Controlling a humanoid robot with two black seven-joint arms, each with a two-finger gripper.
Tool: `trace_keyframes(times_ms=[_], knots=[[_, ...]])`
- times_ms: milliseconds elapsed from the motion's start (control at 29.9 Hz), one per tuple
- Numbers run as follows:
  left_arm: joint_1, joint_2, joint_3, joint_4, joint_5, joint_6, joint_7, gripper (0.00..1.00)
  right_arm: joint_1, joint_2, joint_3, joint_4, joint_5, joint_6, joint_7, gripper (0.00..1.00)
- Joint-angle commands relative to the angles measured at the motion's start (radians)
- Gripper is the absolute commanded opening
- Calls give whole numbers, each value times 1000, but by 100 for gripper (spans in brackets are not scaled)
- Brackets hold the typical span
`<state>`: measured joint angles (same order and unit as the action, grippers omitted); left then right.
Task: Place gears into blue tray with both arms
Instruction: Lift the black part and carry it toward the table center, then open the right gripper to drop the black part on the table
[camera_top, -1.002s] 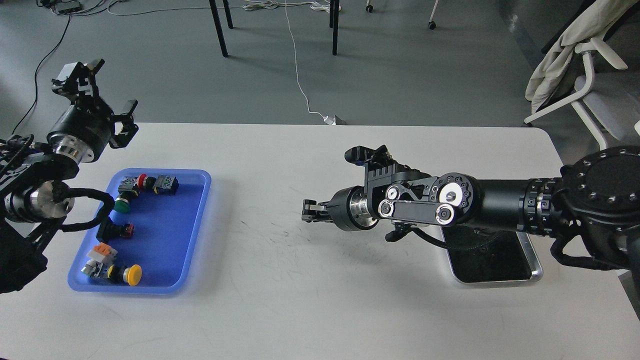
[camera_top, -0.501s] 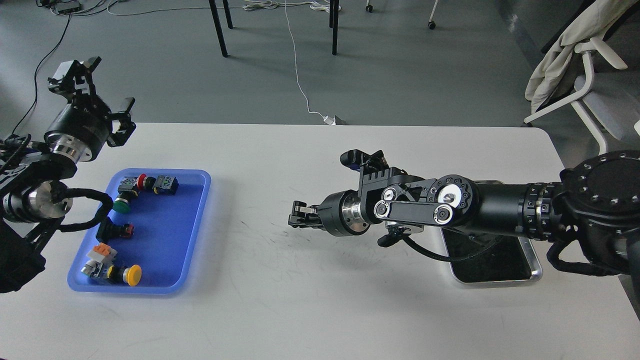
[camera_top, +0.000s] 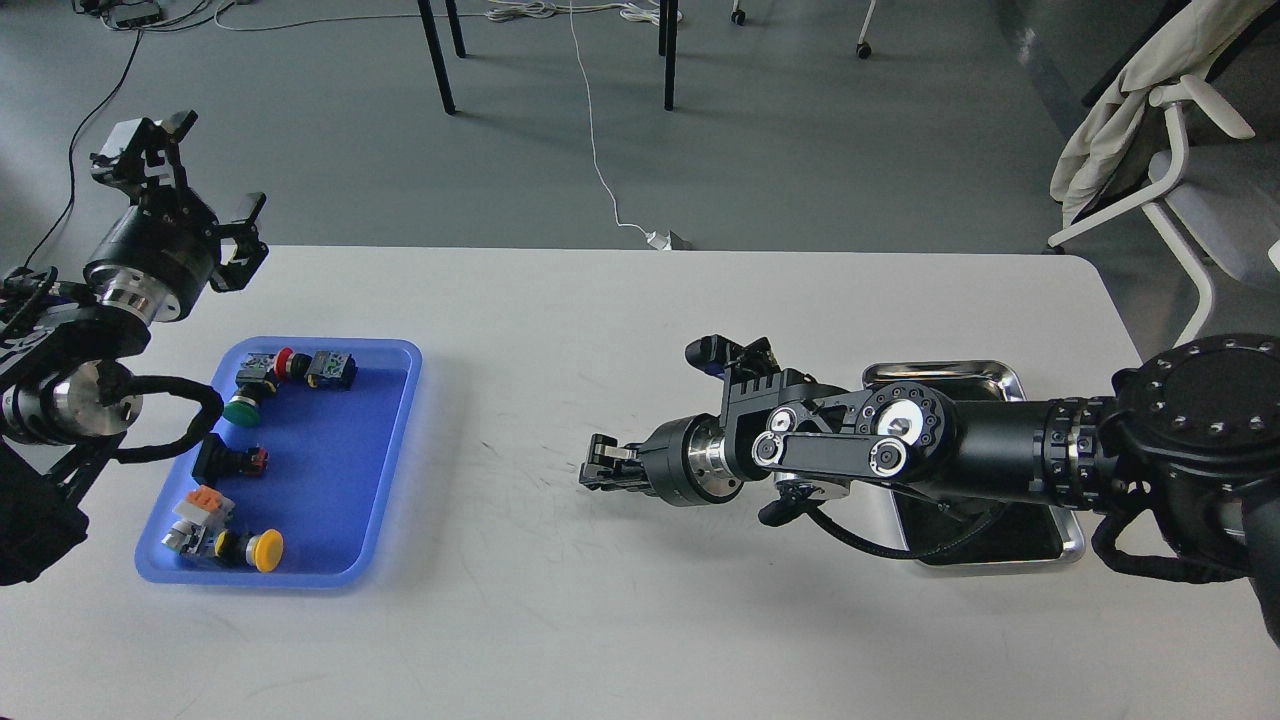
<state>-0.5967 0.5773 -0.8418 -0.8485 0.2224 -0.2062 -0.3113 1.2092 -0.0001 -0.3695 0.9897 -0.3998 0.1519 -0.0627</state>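
Note:
The blue tray (camera_top: 345, 470) lies on the left of the white table and holds several coloured push-button switches (camera_top: 255, 395). No gears show anywhere in the head view. My left gripper (camera_top: 215, 165) hangs open above the table's far left corner, behind the tray, with nothing between its fingers. My right gripper (camera_top: 600, 468) points left, low over the middle of the table, well to the right of the tray. Its dark fingers look close together, and I cannot make out whether anything is between them.
A shiny steel tray (camera_top: 940, 373) sits at the right, mostly covered by my right arm. A yellow-capped switch (camera_top: 264, 550) lies near the blue tray's front rim. Beyond the table are chair legs, floor cables and a white chair at far right.
My right arm reached left and then sank toward the table, uncovering the steel tray's far rim. My left gripper drifted slightly up and to the left.

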Motion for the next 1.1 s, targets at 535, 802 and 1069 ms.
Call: trace_keyframes(times_ms=[535,802,1069], knots=[[0,-8,7,-1,0,2,1,98,16,0,110,-37,4,-15,-2,92],[-2,6,9,-1,2,2,3,98,89,0,262,-37,6,-6,-2,94],[-2,24,7,-4,2,-1,4,98,12,-299,536,-8,57,-5,-2,94]])
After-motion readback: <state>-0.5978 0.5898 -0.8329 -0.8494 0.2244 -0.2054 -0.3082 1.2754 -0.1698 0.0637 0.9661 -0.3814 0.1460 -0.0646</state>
